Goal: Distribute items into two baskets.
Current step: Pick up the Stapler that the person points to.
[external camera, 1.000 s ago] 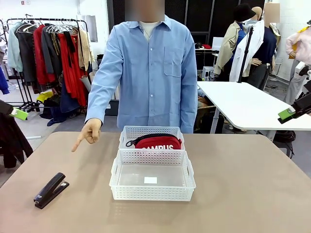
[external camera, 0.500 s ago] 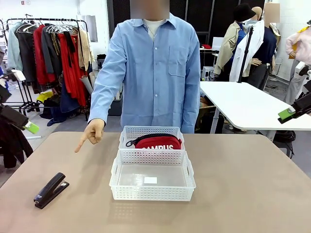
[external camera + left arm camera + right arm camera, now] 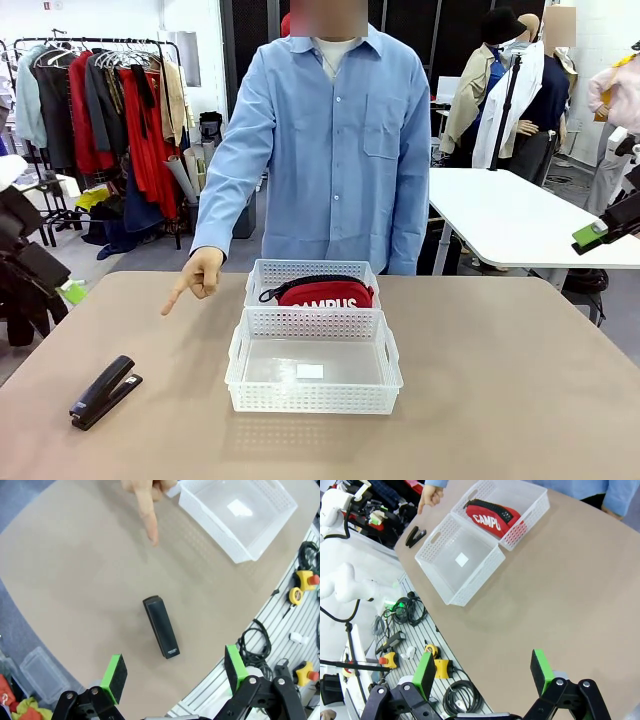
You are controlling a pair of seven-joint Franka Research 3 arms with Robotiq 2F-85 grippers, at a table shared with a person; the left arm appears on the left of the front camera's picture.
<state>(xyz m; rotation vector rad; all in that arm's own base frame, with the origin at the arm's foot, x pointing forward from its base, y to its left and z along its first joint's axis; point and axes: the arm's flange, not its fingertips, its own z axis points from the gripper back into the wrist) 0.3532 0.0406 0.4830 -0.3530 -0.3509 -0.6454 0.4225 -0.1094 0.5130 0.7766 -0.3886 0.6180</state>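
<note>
As pouch (image 3: 325,293) fills far basket (image 3: 300,268), near basket (image 3: 312,398), perhaps label (image 3: 310,371) inside

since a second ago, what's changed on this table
The left gripper has come down on the left, toward the stapler, jaws open, holding nothing. The person has shifted slightly to the robot's right, the pointing hand with them. The stapler, the red pouch in the far basket, the near basket and the right gripper stayed put.

Bright, even indoor light leaves soft shadows beside the nearer white lattice plastic basket (image 3: 313,396); both wrist views curve the edge of the tan tabletop (image 3: 75,580).
</note>
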